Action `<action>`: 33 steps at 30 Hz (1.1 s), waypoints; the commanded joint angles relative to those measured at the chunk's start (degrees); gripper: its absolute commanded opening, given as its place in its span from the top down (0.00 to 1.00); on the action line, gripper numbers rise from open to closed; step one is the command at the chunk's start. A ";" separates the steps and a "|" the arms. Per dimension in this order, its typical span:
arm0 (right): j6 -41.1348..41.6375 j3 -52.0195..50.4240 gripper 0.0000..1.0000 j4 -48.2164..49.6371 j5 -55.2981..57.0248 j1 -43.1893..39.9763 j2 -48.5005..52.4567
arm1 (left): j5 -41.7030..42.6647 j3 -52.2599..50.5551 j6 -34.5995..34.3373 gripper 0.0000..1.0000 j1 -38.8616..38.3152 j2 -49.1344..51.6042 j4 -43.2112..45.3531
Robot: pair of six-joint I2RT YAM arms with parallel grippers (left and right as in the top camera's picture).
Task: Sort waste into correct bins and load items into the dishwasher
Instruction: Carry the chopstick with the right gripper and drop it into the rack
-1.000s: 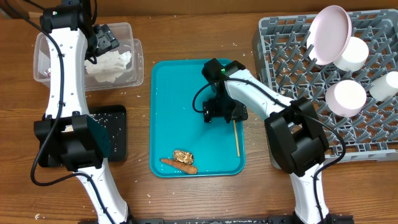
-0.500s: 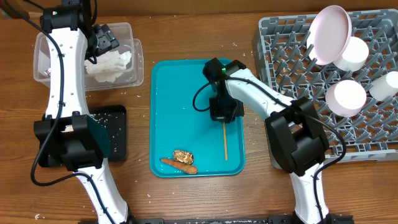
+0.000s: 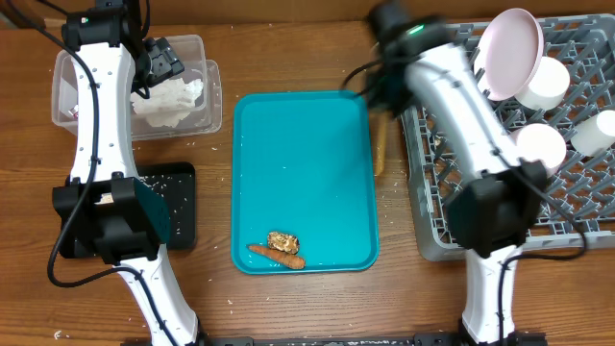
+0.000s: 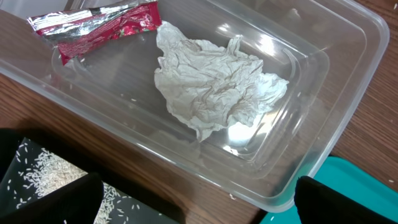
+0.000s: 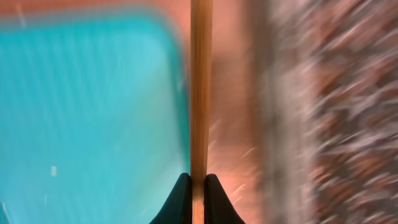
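Note:
My right gripper (image 3: 382, 91) is shut on a wooden chopstick (image 3: 381, 144), which hangs over the strip of table between the teal tray (image 3: 298, 173) and the grey dishwasher rack (image 3: 577, 192). The right wrist view is motion-blurred but shows the chopstick (image 5: 200, 93) pinched between the fingers of the right gripper (image 5: 198, 186), with the tray (image 5: 93, 93) to its left. A carrot piece (image 3: 276, 255) and a brown food scrap (image 3: 282, 239) lie at the tray's near edge. My left gripper (image 4: 199, 205) hangs open and holds nothing, above the clear bin (image 4: 348, 74).
The clear bin (image 3: 216, 96) holds crumpled tissue (image 4: 217, 81) and a red foil wrapper (image 4: 93, 28). A black bin (image 3: 178, 202) with rice grains sits in front of it. The rack carries a pink plate (image 3: 509, 48) and white cups (image 3: 535, 149).
The right gripper closed on the chopstick on the tray, lifted it and swung it back and right to the gap beside the rack. The left arm has not moved.

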 commanded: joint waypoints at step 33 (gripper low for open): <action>-20.79 -9.62 0.86 18.56 -15.72 -16.98 -2.16 | -0.94 -0.17 -0.79 0.00 -0.39 0.74 0.07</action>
